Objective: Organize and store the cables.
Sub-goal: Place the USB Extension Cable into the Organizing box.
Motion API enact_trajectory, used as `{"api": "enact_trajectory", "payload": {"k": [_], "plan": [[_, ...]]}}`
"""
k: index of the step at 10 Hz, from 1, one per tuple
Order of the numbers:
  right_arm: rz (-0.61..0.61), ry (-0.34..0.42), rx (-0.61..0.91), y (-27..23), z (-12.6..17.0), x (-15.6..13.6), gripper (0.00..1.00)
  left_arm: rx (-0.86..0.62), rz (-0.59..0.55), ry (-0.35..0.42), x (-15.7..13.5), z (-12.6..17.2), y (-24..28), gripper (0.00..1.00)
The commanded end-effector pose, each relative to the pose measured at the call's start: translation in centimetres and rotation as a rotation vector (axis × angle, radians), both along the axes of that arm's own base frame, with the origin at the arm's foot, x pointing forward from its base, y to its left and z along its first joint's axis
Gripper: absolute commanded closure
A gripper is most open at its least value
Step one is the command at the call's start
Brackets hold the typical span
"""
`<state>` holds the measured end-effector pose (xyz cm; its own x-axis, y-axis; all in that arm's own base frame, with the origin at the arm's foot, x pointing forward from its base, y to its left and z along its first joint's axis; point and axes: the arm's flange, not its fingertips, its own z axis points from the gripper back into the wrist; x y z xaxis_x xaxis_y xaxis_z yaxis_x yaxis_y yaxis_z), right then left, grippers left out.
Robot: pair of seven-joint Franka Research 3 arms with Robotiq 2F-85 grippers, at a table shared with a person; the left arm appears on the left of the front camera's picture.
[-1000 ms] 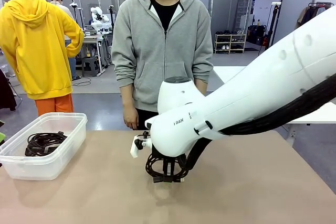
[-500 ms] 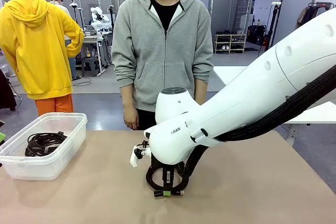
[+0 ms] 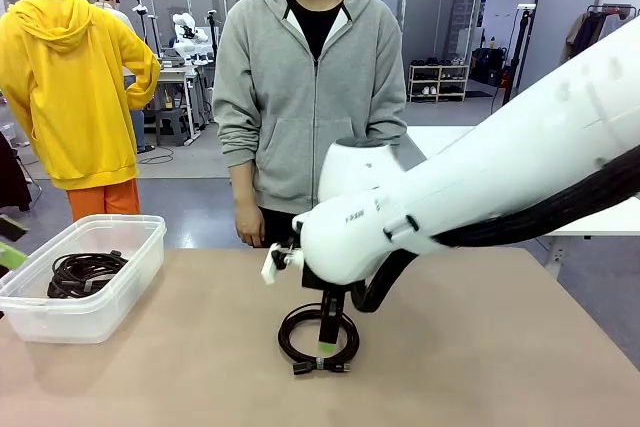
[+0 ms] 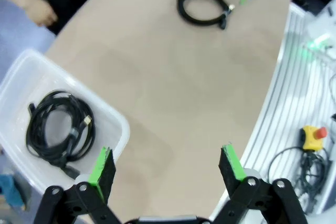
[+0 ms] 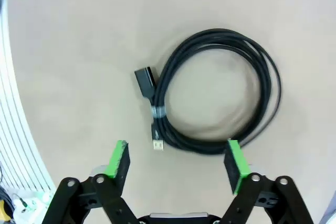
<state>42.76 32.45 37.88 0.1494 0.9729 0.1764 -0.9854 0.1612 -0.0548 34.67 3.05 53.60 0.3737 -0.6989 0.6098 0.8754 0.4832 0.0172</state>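
One cable (image 5: 226, 34), a black cord coiled in a round loop with a small tie and two plug ends, lies flat on the tan table (image 3: 500, 367). My right gripper (image 5: 176, 162) hovers open just above it, touching nothing. From the front, this coil (image 3: 288, 332) rests mid-table under the right gripper (image 3: 328, 342). More coiled cables (image 3: 85, 272) lie inside the clear plastic bin (image 3: 90, 317) at the left. My left gripper (image 4: 168, 166) is open, high over the table beside the bin (image 4: 68, 80) and its cables (image 4: 39, 140); the loose coil (image 4: 181, 9) lies far off.
A person in a grey hoodie stands at the far edge, one hand (image 3: 248, 232) hanging by the side. My right arm's white body and black hose span the table's right half. The table's edge and a red button (image 4: 314, 134) sit on the right of the left wrist view.
My right gripper went from shut on the coiled cable to open. It set the coil down on the table and rose off it.
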Motion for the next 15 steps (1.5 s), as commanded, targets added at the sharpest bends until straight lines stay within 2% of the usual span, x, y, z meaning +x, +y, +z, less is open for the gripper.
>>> {"api": "enact_trajectory", "payload": {"k": [1, 3, 5, 8, 11, 13, 15], "plan": [[-0.022, -0.037, 0.122, -6.1, 2.8, -2.6, 0.00, 0.088, -0.112, 0.021, 2.1, 2.0, -3.4, 0.00], [-0.073, -0.071, 0.204, -12.9, 4.9, -4.1, 0.00, 0.127, -0.193, 0.018, 3.4, 3.2, -7.4, 0.00], [-0.116, -0.082, 0.355, -20.8, 7.2, -5.7, 0.00, 0.214, -0.317, 0.058, 4.6, 3.1, -14.1, 0.00], [-0.130, -0.087, 0.532, -32.3, 8.6, -8.0, 0.00, 0.304, -0.408, 0.092, 5.0, 0.1, -24.4, 0.00], [-0.138, -0.085, 0.695, -41.9, 8.2, -9.9, 0.00, 0.359, -0.428, 0.037, 4.7, -3.7, -32.4, 0.00], [-0.133, -0.096, 0.775, -46.7, 6.5, -11.8, 0.00, 0.433, -0.453, 0.058, 4.5, -6.8, -36.8, 0.00], [-0.118, -0.113, 0.832, -49.2, 4.5, -13.4, 0.00, 0.490, -0.435, 0.080, 4.8, -9.4, -39.6, 0.00]]}}
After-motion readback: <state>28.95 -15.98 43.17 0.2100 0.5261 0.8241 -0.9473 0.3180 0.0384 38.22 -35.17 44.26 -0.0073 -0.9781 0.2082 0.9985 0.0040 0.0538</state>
